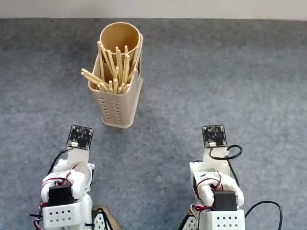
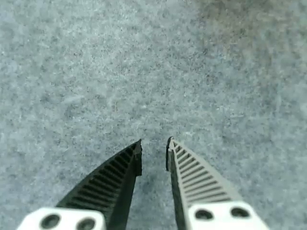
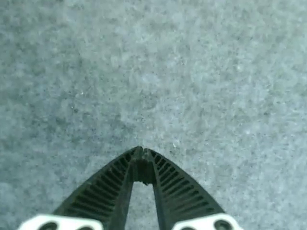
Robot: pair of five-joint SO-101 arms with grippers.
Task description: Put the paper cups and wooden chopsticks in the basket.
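A cream perforated basket (image 1: 117, 108) stands upright on the grey carpet at the back left of centre. A tan paper cup (image 1: 119, 37) sits in its far end, and several wooden chopsticks (image 1: 114, 69) lean inside it, a few tips poking over the left rim. Both arms are folded back near the front edge, well short of the basket. My left gripper (image 2: 153, 149) hangs over bare carpet, slightly open with nothing between its fingers. My right gripper (image 3: 143, 152) is shut and empty, tips touching, also above bare carpet.
Grey carpet (image 1: 225, 76) covers the whole table. The left arm's base (image 1: 67, 191) and the right arm's base (image 1: 216, 191) sit at the front, with cables beside the right one. A pale wall strip runs along the back edge.
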